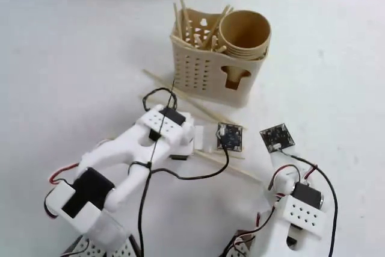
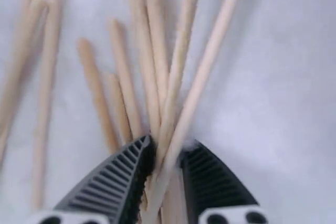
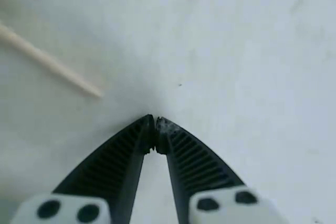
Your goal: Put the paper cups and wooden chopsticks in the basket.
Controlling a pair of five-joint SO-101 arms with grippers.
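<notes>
Clamping a loose bundle of wooden chopsticks on the counter, the left tool is likely needing a firm, level lift toward the basket at its 12 o'clock, which is holding the paper cups, while the right tool is sitting closed and empty.

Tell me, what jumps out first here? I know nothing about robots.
The cream basket toward the far side of the table stands out, holding stacked paper cups and upright sticks. Closer in, the left gripper is clamped on a bundle of wooden chopsticks over the white table, while the right gripper sits shut nearby.
</notes>
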